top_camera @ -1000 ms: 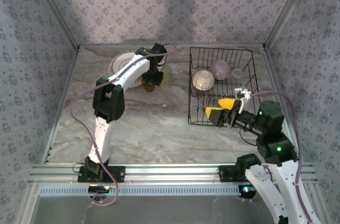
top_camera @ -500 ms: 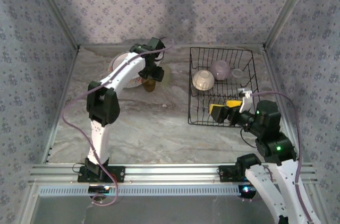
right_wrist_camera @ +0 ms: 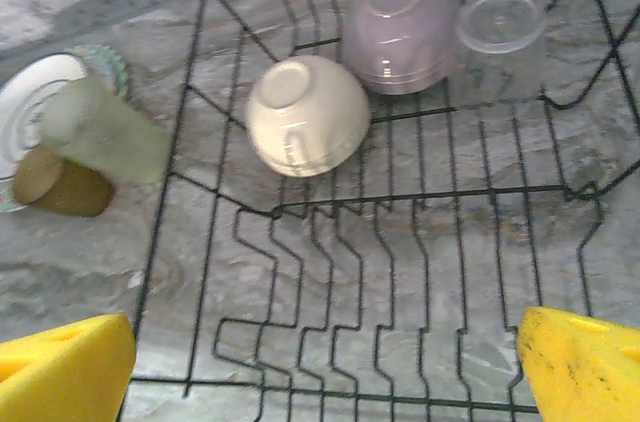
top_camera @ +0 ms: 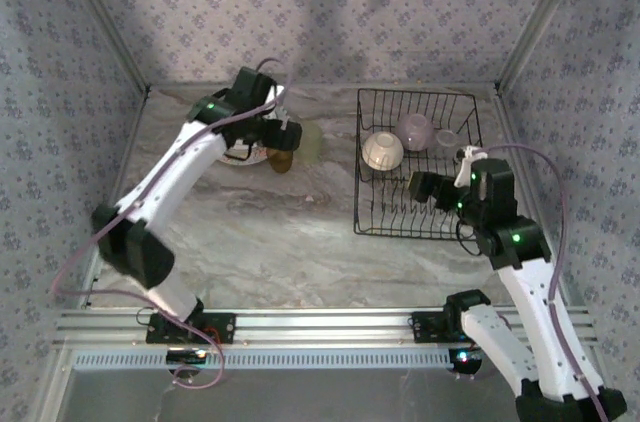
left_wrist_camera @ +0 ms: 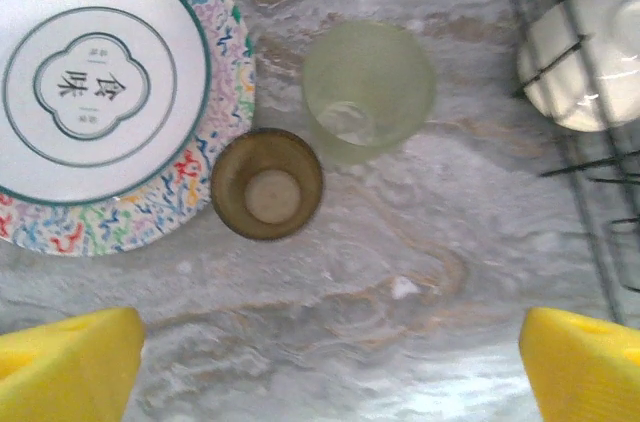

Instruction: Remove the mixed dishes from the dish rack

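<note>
The black wire dish rack (top_camera: 358,164) (right_wrist_camera: 430,196) stands at the right. It holds an upturned cream bowl (top_camera: 382,151) (right_wrist_camera: 307,114), a pale lilac bowl (top_camera: 415,131) (right_wrist_camera: 400,32) and a clear cup (top_camera: 447,138) (right_wrist_camera: 500,22). On the table to the left lie the squiggle-rimmed plate (left_wrist_camera: 100,92) (top_camera: 228,132), a brown cup (left_wrist_camera: 267,185) (top_camera: 281,160) and a pale green cup (left_wrist_camera: 368,90) (top_camera: 311,142). My left gripper (top_camera: 270,134) (left_wrist_camera: 330,372) hangs open above the brown cup, holding nothing. My right gripper (top_camera: 425,185) (right_wrist_camera: 325,372) hovers open over the rack's near tines, short of the cream bowl.
Patterned walls close in the marble table (top_camera: 280,232) at the back and both sides. Bare marble lies between the unloaded dishes and the rack. The rack's near half holds only upright tines (right_wrist_camera: 330,272).
My left arm has swung back and to the left, lifting its gripper away from the brown cup. My right gripper has moved forward and down over the rack's near part.
</note>
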Motion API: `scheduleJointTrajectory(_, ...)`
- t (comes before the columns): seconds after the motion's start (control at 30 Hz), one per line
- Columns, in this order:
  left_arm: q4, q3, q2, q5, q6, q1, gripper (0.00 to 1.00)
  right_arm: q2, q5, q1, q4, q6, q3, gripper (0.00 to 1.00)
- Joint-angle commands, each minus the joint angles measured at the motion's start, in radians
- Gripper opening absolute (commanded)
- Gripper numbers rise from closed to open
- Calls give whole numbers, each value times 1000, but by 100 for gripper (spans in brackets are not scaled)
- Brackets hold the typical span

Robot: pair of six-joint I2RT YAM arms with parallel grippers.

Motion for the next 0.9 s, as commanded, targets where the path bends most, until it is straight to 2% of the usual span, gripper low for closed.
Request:
scheduleJointTrajectory(0.0, 133, -110, -130, 162, -43, 20, 99, 98, 68, -31, 15, -28, 62, 100)
scheduleJointTrajectory(0.13, 256, -260, -293, 258, -70, 26, 99, 232, 118, -51, 50, -67, 114, 100)
scheduleJointTrajectory(0.23, 348, -377, -420, 278, -113, 27, 99, 343, 208, -58, 53, -133, 161, 100)
scheduleJointTrajectory(0.37, 370, -466, -541, 352, -104, 28, 99, 475, 151, -127, 67, -135, 221, 100)
scheduleJointTrajectory(0.57, 392, -572, -665, 426, -65, 27, 99, 646, 117, -179, 71, -147, 342, 98)
scheduleJointTrajectory(0.67, 417, -585, -699, 468, -54, 27, 99, 738, 93, -201, 48, -156, 406, 96)
scheduleJointTrajectory(0.87, 434, -603, -721, 483, -60, 29, 99, 863, 74, -216, 26, -152, 488, 94)
